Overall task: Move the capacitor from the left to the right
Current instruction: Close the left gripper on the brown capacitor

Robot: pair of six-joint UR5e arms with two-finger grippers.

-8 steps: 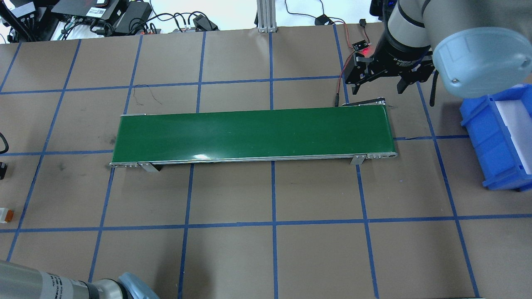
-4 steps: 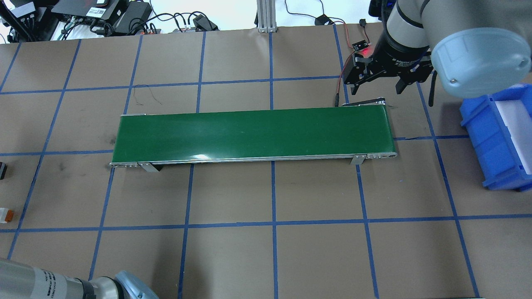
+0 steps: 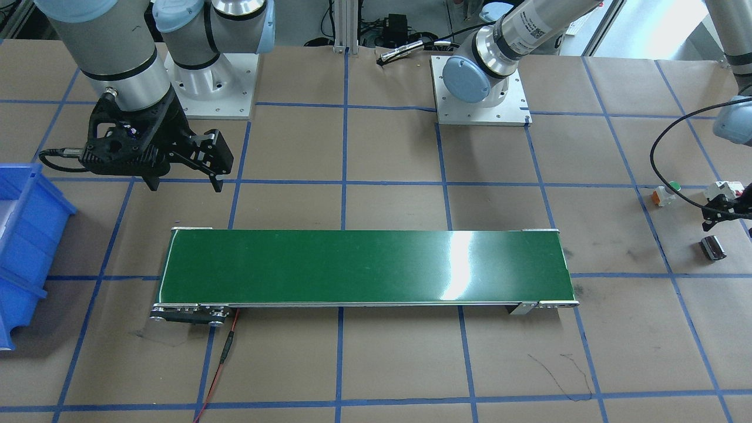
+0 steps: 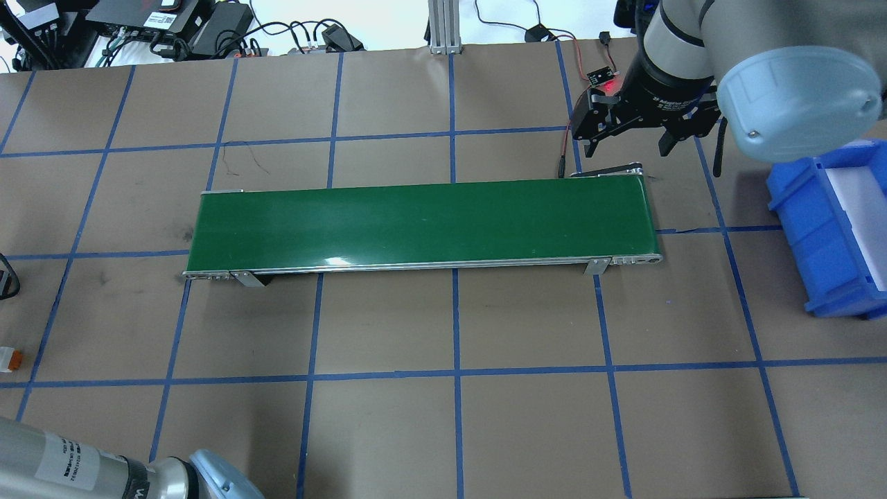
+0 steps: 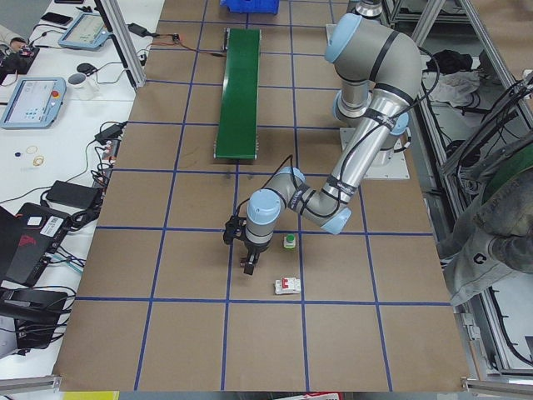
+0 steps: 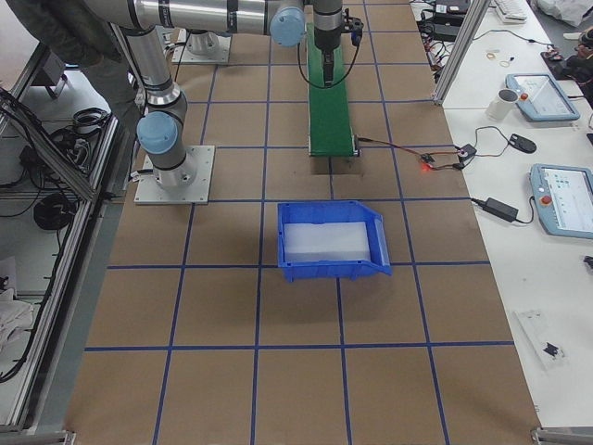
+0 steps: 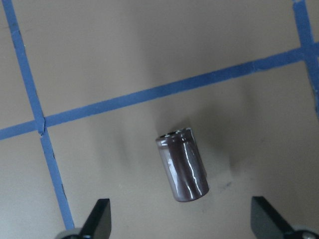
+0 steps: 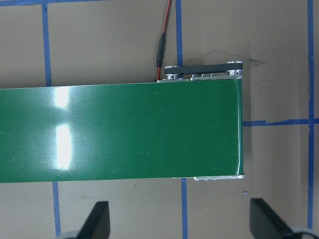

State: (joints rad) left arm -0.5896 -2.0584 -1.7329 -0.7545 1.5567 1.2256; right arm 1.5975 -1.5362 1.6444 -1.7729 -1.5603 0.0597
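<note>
The capacitor (image 7: 182, 166), a stubby dark brown cylinder, lies on its side on the brown table cover, apart from everything else. In the front-facing view it (image 3: 712, 247) sits near the right edge. My left gripper (image 7: 182, 221) hovers just over it, open, with a fingertip on either side and touching nothing; it also shows in the front-facing view (image 3: 728, 226) and the exterior left view (image 5: 246, 260). My right gripper (image 4: 627, 142) is open and empty, above the table behind the right end of the green conveyor belt (image 4: 423, 225).
A white-and-orange button with a green cap (image 3: 664, 194) and a white circuit breaker (image 3: 725, 189) lie near the capacitor. A blue bin (image 4: 831, 235) stands to the right of the belt. A red-lit sensor board (image 4: 601, 76) and its wires lie behind the right gripper.
The left arm's segment at the lower left has shifted slightly, and its cable again shows at the left edge. The right gripper has stayed where it was, still open.
</note>
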